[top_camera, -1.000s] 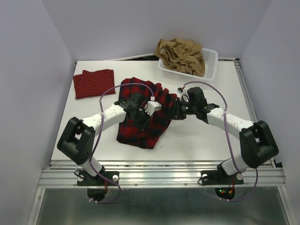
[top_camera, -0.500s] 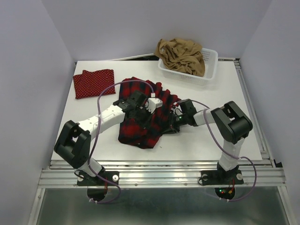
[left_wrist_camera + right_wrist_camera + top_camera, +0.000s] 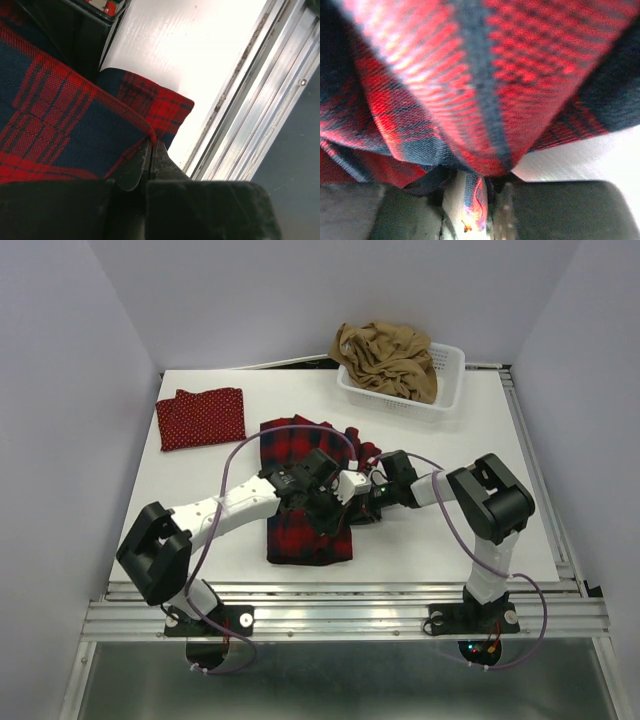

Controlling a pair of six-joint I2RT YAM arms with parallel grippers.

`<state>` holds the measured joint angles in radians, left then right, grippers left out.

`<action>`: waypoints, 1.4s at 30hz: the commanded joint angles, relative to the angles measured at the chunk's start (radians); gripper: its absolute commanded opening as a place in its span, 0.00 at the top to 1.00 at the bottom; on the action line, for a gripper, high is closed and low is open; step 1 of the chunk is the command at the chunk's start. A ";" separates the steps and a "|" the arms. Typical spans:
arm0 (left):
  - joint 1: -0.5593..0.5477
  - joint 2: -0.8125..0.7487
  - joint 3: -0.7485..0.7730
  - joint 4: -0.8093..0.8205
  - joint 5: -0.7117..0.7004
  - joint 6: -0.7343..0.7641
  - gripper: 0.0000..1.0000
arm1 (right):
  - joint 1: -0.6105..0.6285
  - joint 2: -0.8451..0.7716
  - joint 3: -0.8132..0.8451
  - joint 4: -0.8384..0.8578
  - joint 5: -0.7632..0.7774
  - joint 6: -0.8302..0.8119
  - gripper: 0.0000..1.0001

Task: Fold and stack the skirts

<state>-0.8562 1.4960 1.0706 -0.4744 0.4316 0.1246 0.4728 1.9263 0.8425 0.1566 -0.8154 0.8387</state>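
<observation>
The red-and-black plaid skirt [image 3: 305, 515] lies mid-table, folded into a narrow strip. My left gripper [image 3: 347, 490] sits over its right side, shut on a hemmed edge of the plaid skirt [image 3: 75, 115], with its closed fingertips [image 3: 151, 150] near the table's front rail. Right next to it, my right gripper [image 3: 368, 496] has plaid cloth [image 3: 485, 75] draped over it and a fold of it pinched between its fingers [image 3: 477, 197]. The red dotted skirt [image 3: 200, 417] lies folded at the far left. In the basket sits the tan-brown skirt [image 3: 385, 358], crumpled.
A white mesh basket [image 3: 452, 390] stands at the table's back right corner. Purple cables loop over both arms. A metal rail [image 3: 340, 615] runs along the near edge, seen close in the left wrist view [image 3: 250, 100].
My left gripper has swung right and nearer, carrying the plaid edge over so the skirt now lies narrower. The right arm drew in toward the skirt and closed on it.
</observation>
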 commanded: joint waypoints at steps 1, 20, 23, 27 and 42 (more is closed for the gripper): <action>0.021 0.052 0.012 0.022 0.053 -0.054 1.00 | 0.001 -0.045 0.032 -0.128 0.090 -0.105 0.73; 0.201 0.098 0.012 0.158 0.071 -0.258 1.00 | 0.019 -0.317 -0.051 -0.127 -0.142 0.081 0.68; 0.200 0.087 0.017 0.154 0.081 -0.270 1.00 | 0.035 -0.274 -0.075 -0.123 -0.133 0.093 0.68; 0.200 0.043 0.038 0.123 0.085 -0.267 1.00 | 0.035 -0.172 -0.095 -0.215 -0.049 -0.030 0.67; 0.117 -0.072 0.201 -0.141 0.035 -0.246 1.00 | 0.053 0.036 -0.003 -0.266 -0.005 -0.084 0.75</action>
<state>-0.7082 1.4471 1.2423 -0.5598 0.4416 -0.0917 0.5121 1.9453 0.8883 -0.0029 -0.9070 0.7048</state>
